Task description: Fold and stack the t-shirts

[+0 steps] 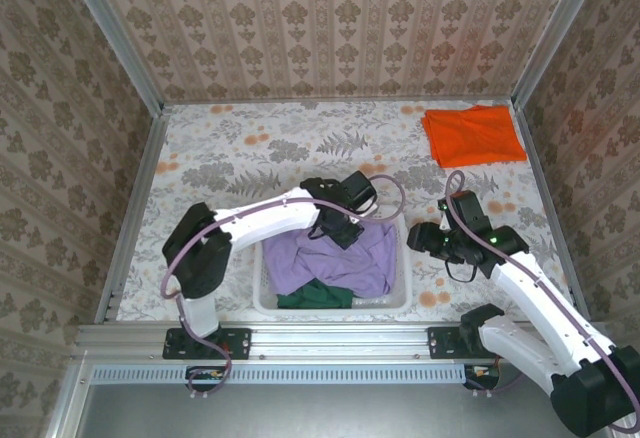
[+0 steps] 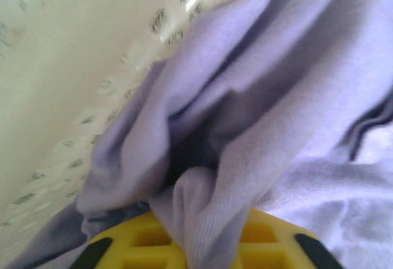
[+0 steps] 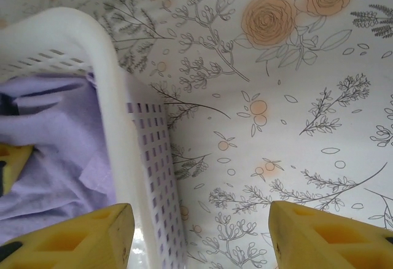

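Left arm (image 1: 270, 213), right arm (image 1: 535, 293): white shells, black joints, black bases (image 1: 207, 341). Purple cables (image 1: 167, 268). Yellow pads (image 3: 331, 238), moulded triangular pockets.

Lilac tee (image 1: 350, 263), orange tee (image 1: 472, 135), dark green tee (image 1: 315, 296), white lattice basket (image 1: 262, 296)

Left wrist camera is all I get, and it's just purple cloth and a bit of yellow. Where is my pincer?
Observer: Your left pincer is down in the white basket, near its far edge, in the lilac t-shirt.
Operator: Is anything else in there?
Observer: Yes, a dark green t-shirt pokes out from under the lilac one at the near side.
Operator: What's the other arm doing?
Observer: The right pincer hangs open above the basket's right wall, holding nothing.
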`<state>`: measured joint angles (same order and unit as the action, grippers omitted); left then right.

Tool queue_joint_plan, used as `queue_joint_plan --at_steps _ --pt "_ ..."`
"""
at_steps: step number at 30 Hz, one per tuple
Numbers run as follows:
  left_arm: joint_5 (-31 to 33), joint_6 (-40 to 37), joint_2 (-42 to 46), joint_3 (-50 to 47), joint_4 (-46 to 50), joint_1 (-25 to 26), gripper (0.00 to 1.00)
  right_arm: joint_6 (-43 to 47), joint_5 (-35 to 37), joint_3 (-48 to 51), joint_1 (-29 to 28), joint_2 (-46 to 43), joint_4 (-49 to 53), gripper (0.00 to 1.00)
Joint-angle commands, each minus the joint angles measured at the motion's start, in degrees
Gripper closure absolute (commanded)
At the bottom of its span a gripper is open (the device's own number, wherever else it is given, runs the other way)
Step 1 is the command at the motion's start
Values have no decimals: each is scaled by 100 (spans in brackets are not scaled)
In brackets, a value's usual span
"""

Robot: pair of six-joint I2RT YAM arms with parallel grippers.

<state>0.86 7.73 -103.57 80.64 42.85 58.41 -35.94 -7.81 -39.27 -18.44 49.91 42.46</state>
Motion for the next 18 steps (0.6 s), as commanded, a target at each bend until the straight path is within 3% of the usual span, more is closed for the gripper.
queue_joint_plan --at_steps 1,7,11,14,18 --pt "300 -78 784 -24 -392 -27 98 48 -323 -170 -46 61 174 39" --pt "561 -180 2003 -369 -1253 -52 100 66 -457 -124 -365 126 71 40" --pt "645 -184 2707 -513 -1831 -109 100 82 -588 -143 -617 557 54 48" --pt "995 -106 3155 -487 -2213 -198 100 32 -407 -173 -824 882 -5 56" --pt "1280 149 3694 -280 -2671 -498 100 -117 -86 -310 -942 1121 -144 78"
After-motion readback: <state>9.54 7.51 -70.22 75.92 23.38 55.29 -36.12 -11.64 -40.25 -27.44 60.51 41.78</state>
